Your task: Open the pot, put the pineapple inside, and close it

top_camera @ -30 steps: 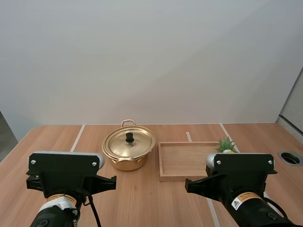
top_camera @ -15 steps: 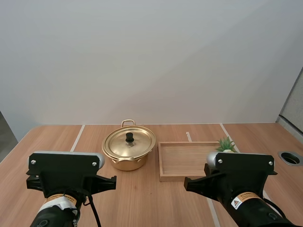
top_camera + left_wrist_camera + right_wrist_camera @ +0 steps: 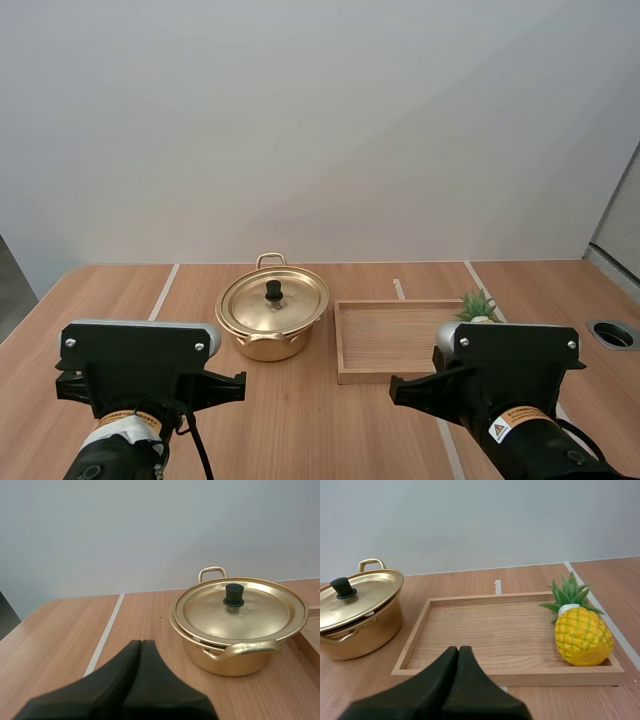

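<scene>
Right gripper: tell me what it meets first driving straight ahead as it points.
Shut, the right gripper aims at the near wall of the wooden tray, probably first contact; height is unclear, so it might pass over. The pineapple lies aside.

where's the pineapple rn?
In the right wrist view, the pineapple sits inside the wooden tray at its right end, far from the pot.

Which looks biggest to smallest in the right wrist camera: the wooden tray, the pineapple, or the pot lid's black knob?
1. Wooden tray, by far the largest.
2. Pineapple, sitting in the tray.
3. Black knob, the smallest.
</scene>
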Robot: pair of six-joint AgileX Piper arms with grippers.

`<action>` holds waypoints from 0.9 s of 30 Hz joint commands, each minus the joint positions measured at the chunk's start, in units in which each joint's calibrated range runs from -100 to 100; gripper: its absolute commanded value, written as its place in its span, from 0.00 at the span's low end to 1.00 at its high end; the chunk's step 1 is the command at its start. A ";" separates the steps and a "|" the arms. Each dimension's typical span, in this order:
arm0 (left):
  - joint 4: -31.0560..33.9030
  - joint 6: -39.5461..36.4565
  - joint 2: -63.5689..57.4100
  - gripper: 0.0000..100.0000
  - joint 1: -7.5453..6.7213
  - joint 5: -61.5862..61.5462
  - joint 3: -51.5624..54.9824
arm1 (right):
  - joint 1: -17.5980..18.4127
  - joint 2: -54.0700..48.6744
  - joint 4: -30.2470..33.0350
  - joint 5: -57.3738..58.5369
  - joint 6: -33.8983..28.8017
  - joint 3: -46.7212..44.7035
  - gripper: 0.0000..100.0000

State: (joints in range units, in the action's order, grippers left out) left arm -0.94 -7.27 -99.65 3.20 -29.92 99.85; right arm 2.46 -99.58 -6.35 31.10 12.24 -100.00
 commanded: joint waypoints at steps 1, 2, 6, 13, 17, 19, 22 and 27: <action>-0.45 -0.42 -0.35 0.00 -0.03 1.15 0.15 | 0.05 -0.42 1.83 0.01 0.25 0.00 0.00; -0.45 -0.42 -0.35 0.00 -0.03 1.91 0.15 | 0.05 -0.42 2.53 0.01 0.50 0.00 0.00; -0.45 -0.42 -0.35 0.00 -0.03 3.30 0.15 | 0.05 -0.42 2.27 0.01 0.50 0.00 0.00; -0.45 -0.42 -0.35 0.00 -0.03 17.54 0.15 | 0.05 -0.42 7.65 -26.91 1.49 0.00 0.00; -0.30 0.83 -0.35 0.00 -0.03 34.70 0.15 | 0.49 -0.42 7.55 -35.01 1.49 0.00 0.00; 0.62 1.89 -0.35 0.00 -0.03 36.89 0.15 | 0.80 -0.42 7.55 -32.79 1.49 1.47 0.00; 1.88 1.89 -0.35 0.00 -0.03 36.89 -2.92 | 0.96 -0.42 7.55 -30.38 1.49 7.26 0.00; 2.00 1.89 -0.35 0.00 -0.03 36.89 -11.73 | 0.96 -0.42 11.37 -30.38 1.56 18.62 0.00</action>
State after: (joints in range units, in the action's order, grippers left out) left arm 0.37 -5.34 -99.65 3.20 4.47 92.22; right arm 3.32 -99.84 2.12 2.00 13.04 -85.96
